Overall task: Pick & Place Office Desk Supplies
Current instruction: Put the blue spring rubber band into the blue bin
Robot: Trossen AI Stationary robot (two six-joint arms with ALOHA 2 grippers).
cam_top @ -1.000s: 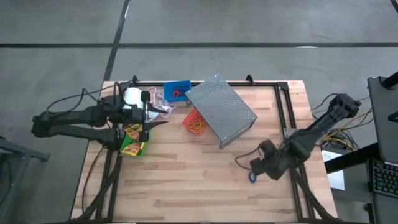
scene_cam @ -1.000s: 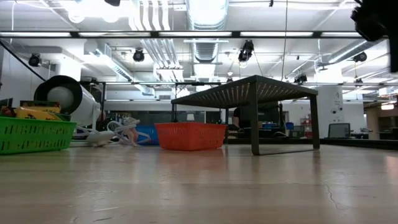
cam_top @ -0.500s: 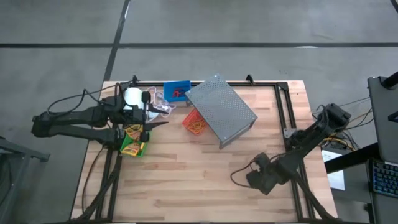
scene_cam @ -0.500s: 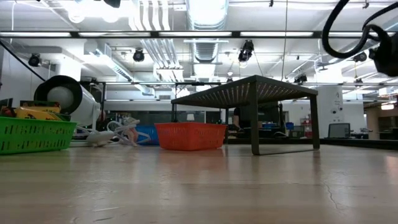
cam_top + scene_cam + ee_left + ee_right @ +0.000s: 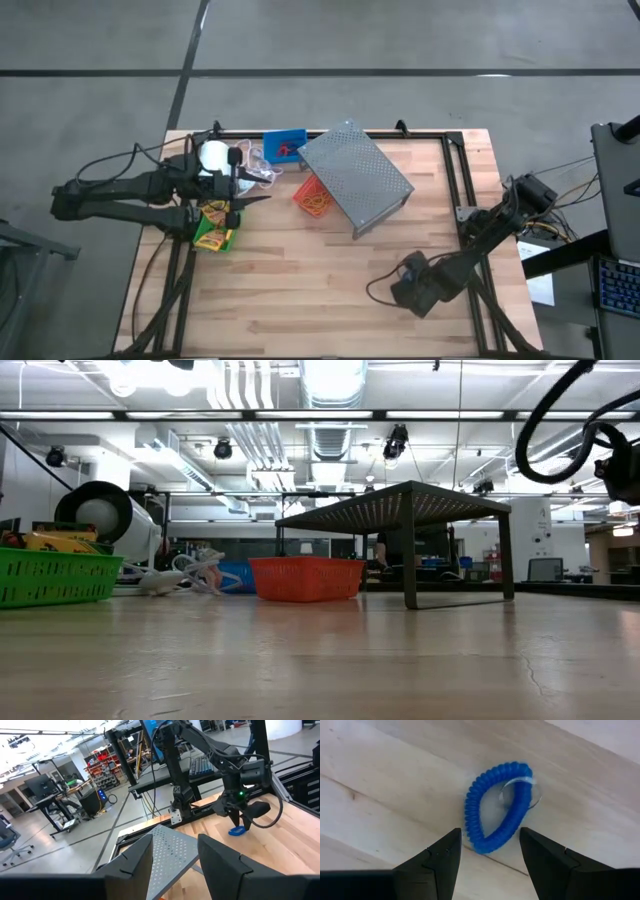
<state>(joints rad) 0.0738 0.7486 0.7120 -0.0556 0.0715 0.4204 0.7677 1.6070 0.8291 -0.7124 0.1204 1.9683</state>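
- Desk supplies partly sorted, by the look of it: some things in bins at the far left of the table (image 5: 300,300), at least one piece loose on the wood.
- Grey rack (image 5: 355,178) standing tilted across the far middle of the table, with nothing visible on top.
- Green bin (image 5: 213,238) at the left edge, holding yellow-and-green crayon boxes (image 5: 214,214); looks like that part of the job is done.
- Red-orange bin (image 5: 312,198) just beside the rack's left corner, something pale yellow inside, too small to name.
- Blue bin (image 5: 284,146) at the far edge beside the white lamp (image 5: 212,155), with a red speck in it, maybe a red band, cannot tell.
- Left claw (image 5: 175,855) waiting above the green bin, fingers apart, holding nothing.
- Right claw (image 5: 490,855) low over the near right part of the table, fingers part open, empty.
- Blue band (image 5: 471,815) lying flat on bare wood, right under that right claw, between the two fingers in the wrist view but not gripped, well apart from all three bins.
- Left to do, at a guess: closing on the band, then a long carry across to a bin.
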